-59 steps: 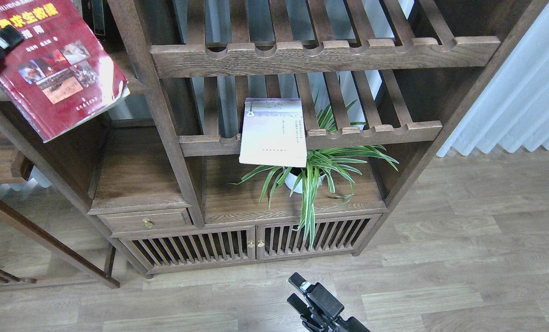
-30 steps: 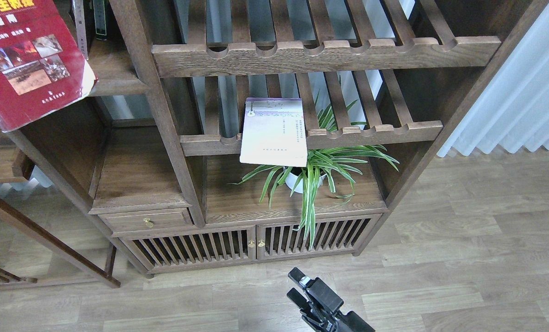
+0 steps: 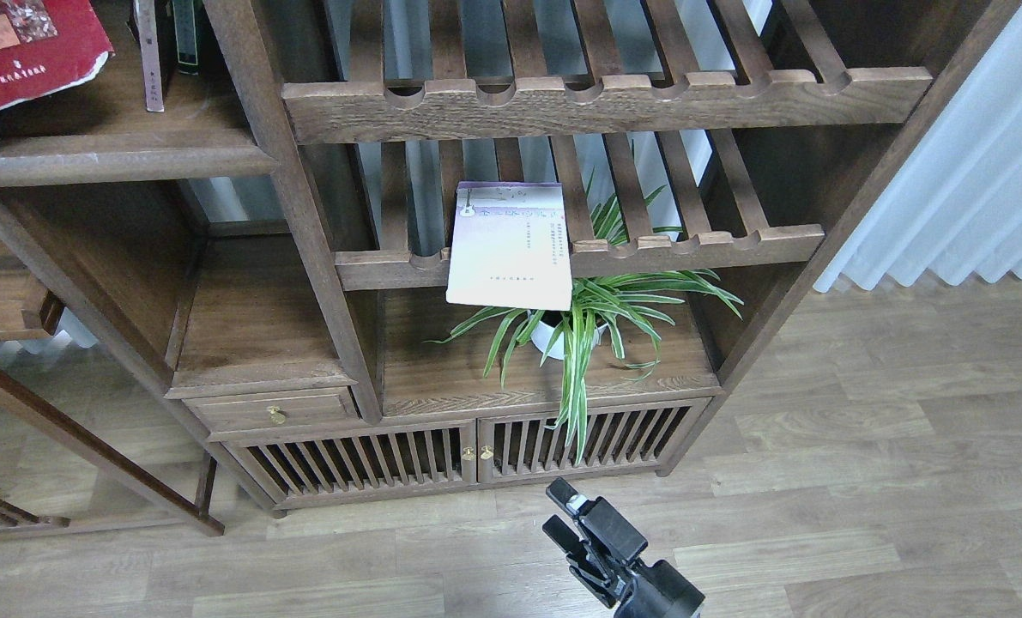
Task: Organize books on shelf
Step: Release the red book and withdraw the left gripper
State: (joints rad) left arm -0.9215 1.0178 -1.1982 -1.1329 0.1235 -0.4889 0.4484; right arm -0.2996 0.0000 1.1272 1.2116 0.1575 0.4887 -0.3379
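Walnut bookcase: red book [image 3: 21, 51] held up by left claw at shelf [image 3: 116, 159], far left; right claw [image 3: 562, 515] released, near floor; left claw unseen.

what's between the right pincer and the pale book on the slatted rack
In the head view, between the right pincer and the pale book lie bare floor, the slatted cabinet doors and the spider plant under the book's overhanging edge.
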